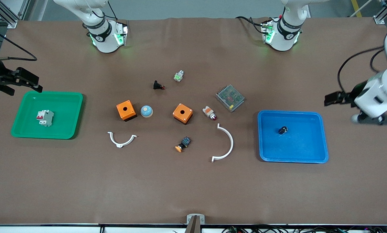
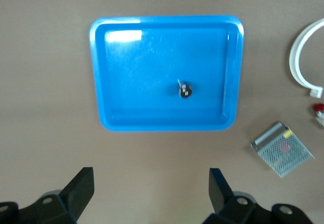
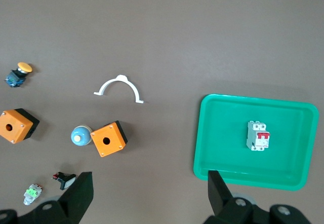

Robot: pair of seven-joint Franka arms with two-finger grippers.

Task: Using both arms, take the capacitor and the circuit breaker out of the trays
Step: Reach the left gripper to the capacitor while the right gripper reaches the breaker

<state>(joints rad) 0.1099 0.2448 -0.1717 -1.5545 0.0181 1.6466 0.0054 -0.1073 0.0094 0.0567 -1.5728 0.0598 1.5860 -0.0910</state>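
The breaker (image 1: 45,117), a white-grey block with red levers, lies in the green tray (image 1: 25,129) at the right arm's end of the table; it also shows in the right wrist view (image 3: 258,136). The capacitor (image 1: 283,130), a tiny black cylinder, lies in the blue tray (image 1: 309,152) at the left arm's end; it also shows in the left wrist view (image 2: 185,90). My right gripper (image 1: 31,82) (image 3: 150,179) is open and empty, up beside the green tray (image 3: 223,158). My left gripper (image 1: 330,98) (image 2: 152,176) is open and empty, up beside the blue tray (image 2: 131,117).
Between the trays lie two orange boxes (image 1: 126,110) (image 1: 182,113), a blue-white dome (image 1: 146,111), two white arcs (image 1: 121,139) (image 1: 225,144), a mesh-covered unit (image 1: 230,97), a black part with a red tip (image 1: 158,85), a white-and-orange part (image 1: 209,113) and an orange-capped button (image 1: 183,144).
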